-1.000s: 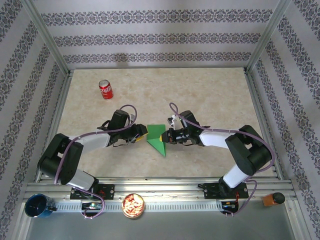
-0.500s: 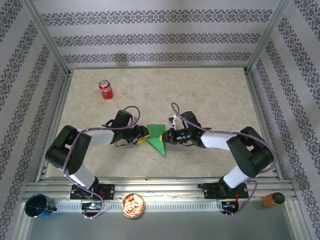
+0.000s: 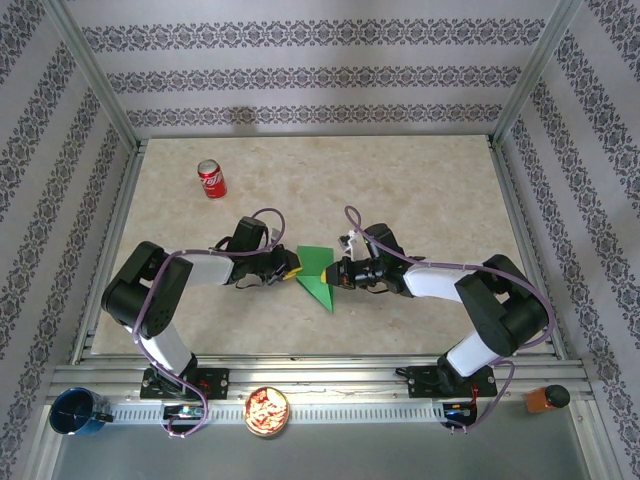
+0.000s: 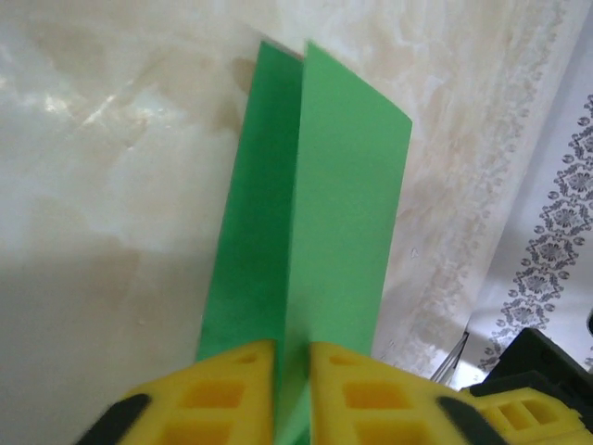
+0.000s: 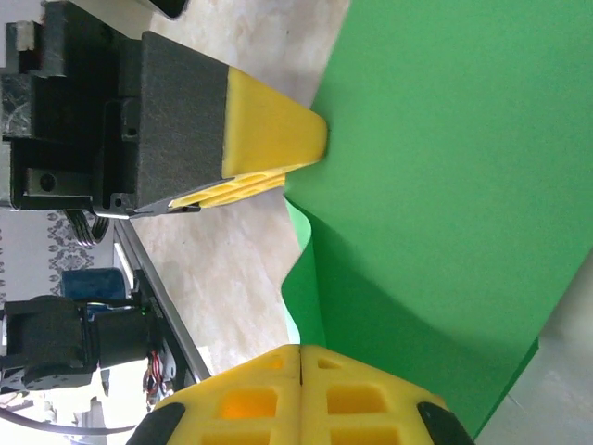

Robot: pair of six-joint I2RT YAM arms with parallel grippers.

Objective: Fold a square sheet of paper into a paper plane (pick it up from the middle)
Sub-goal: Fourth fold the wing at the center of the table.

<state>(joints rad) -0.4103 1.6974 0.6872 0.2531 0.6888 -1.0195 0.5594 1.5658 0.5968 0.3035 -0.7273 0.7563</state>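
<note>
The left gripper (image 4: 292, 348) has just closed on the left edge of the folded sheet of paper (image 3: 316, 283); the right gripper (image 5: 301, 350) pinches the opposite side, readying a two-handed fold.

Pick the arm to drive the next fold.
Right, likely: left gripper pinches the green paper where two flaps meet, ready to anchor it; right gripper, shut on the opposite edge, can let go and move to the next fold.
</note>
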